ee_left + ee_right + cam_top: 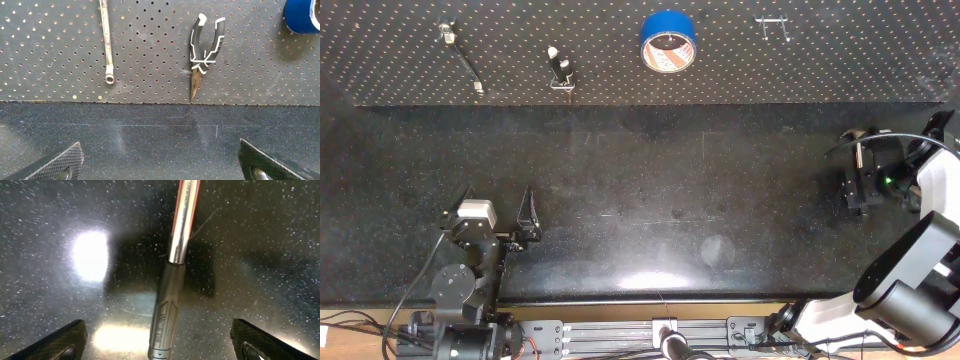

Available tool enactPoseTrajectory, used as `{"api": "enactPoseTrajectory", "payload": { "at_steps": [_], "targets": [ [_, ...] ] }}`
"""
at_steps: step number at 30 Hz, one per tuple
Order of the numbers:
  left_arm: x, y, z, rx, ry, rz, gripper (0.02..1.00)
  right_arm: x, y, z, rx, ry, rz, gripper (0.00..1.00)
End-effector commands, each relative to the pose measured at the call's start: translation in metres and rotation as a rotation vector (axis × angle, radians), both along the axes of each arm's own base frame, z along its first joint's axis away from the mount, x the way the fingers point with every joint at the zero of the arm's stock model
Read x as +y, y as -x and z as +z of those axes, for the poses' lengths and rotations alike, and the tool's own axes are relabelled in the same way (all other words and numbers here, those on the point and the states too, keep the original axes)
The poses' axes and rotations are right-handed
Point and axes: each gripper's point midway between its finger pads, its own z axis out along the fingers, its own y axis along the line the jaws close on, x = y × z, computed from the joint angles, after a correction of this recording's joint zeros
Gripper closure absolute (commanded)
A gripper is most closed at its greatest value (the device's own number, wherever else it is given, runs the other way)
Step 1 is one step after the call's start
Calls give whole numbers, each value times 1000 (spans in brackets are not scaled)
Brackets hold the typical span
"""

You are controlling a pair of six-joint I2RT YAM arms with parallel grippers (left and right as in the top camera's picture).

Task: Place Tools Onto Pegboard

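A metal tool with a chrome shaft and a grey ribbed handle [172,255] lies on the black table at the far right, its shaft [860,155] just showing under my right arm. My right gripper [157,332] hangs over it, open, one finger on each side, not touching it. The pegboard [410,60] along the back holds a wrench [106,40], black-and-white pliers [204,47] and a blue tape roll [668,42]. My left gripper [161,150] stands open and holds nothing near the front left, facing the pegboard.
A bare wire hook [773,27] sticks out of the pegboard at the right. The black tabletop [650,190] stretches between the two arms. Cables and the arm bases run along the front edge.
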Motion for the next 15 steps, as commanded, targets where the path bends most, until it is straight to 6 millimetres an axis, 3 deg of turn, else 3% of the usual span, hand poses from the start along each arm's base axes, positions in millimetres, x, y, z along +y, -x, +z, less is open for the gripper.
{"api": "enactPoseTrajectory", "payload": {
  "at_steps": [1, 15],
  "targets": [
    [1, 0, 0, -6, -8, -1, 23, 0, 3, -7, 29, 3, -12, 66],
    [1, 0, 0, -6, -8, -1, 23, -4, 4, -15, 50, 17, 13, 66]
  ]
}}
